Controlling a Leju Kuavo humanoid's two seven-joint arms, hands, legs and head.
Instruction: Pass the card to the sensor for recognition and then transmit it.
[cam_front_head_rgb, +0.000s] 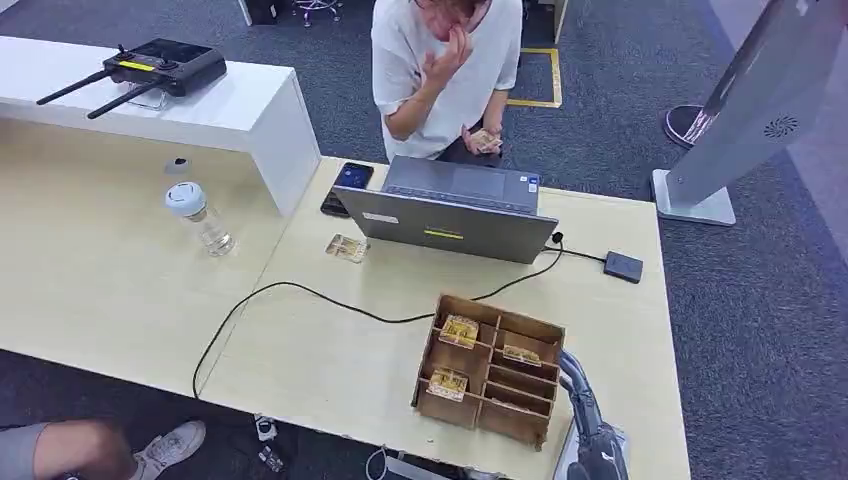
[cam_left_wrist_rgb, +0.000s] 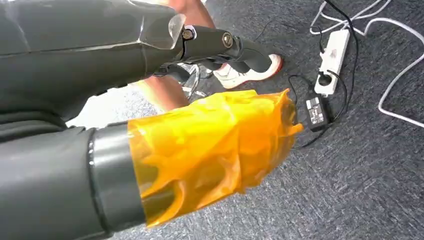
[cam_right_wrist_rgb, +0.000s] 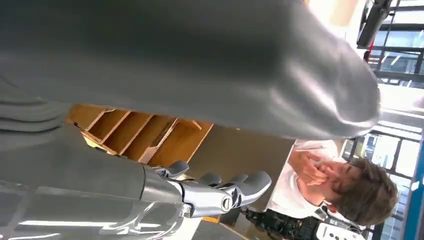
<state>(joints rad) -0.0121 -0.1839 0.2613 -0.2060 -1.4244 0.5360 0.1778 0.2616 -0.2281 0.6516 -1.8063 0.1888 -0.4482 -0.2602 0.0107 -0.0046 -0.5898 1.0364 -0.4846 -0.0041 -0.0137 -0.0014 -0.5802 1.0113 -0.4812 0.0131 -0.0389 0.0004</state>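
Reaching up at the bench's near right corner, the silver right hand (cam_front_head_rgb: 590, 425) touches the brown wooden divided box (cam_front_head_rgb: 490, 370), fingers apart, gripping nothing. Small yellow-printed cards (cam_front_head_rgb: 459, 331) lie in its compartments, sorted for picking. Left hand (cam_left_wrist_rgb: 210, 145), thumb wrapped in orange film, hangs over carpet; grip state unclear.
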